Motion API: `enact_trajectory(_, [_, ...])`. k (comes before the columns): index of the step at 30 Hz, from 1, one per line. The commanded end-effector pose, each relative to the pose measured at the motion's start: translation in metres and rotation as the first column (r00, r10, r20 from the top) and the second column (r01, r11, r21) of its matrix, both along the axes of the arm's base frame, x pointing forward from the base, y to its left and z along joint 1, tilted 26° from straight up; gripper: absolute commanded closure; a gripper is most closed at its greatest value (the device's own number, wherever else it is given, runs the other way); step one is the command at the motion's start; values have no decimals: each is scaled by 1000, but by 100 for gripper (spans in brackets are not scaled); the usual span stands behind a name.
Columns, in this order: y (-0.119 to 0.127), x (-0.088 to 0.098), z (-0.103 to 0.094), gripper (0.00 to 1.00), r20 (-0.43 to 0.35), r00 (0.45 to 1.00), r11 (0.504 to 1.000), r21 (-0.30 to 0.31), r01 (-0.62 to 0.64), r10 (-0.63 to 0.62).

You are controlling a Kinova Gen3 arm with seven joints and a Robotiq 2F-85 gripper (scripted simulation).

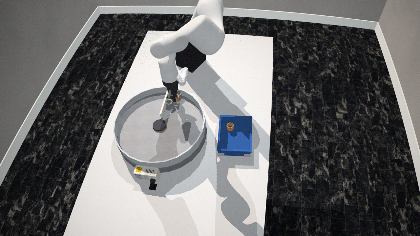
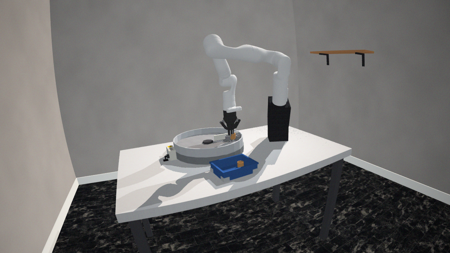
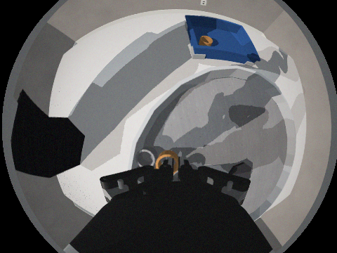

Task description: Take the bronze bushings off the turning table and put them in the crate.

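My gripper (image 1: 175, 98) (image 2: 231, 133) (image 3: 175, 162) is shut on the wall of a bronze bushing (image 1: 178, 97) (image 2: 233, 136) (image 3: 167, 159) at the far side of the turning table (image 1: 130, 155) (image 2: 188, 150) (image 3: 276, 183). A steel bushing (image 1: 169, 102) (image 2: 227, 137) (image 3: 146, 157) stands right beside it on the disc. A second bronze bushing (image 1: 229, 125) (image 2: 239, 163) (image 3: 206, 41) lies in the blue crate (image 1: 235, 143) (image 2: 220, 168) (image 3: 234, 44) to the right of the turning table.
The turning table has a raised grey rim, a black hub (image 1: 159, 125) and a white bar (image 1: 163, 105) across the disc. A control box (image 1: 146, 174) (image 2: 171, 152) sits at its front. The arm's black base (image 2: 278, 119) stands at the back of the white table (image 1: 249, 73).
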State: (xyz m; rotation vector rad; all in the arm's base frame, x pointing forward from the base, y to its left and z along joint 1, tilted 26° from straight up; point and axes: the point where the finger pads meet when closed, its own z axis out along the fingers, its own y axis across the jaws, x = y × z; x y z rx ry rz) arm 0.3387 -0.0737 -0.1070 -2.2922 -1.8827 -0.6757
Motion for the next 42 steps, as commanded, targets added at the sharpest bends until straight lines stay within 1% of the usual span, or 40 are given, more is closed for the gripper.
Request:
enact_trajectory(1, [-3, 1, 5, 100, 5, 1000, 1000, -2, 3, -3])
enact_trajectory(13, [-3, 1, 5, 100, 5, 1000, 1000, -2, 3, -3])
enact_trajectory(18, [-5, -2, 11, 100, 4, 1000, 1000, -2, 3, -3])
enact_trajectory(30, [-5, -2, 11, 100, 4, 1000, 1000, -2, 3, -3])
enact_trajectory(35, [-8, -4, 18, 100, 4, 1000, 1000, -2, 3, -3])
enact_trajectory(42, [-8, -4, 18, 100, 4, 1000, 1000, -2, 3, -3])
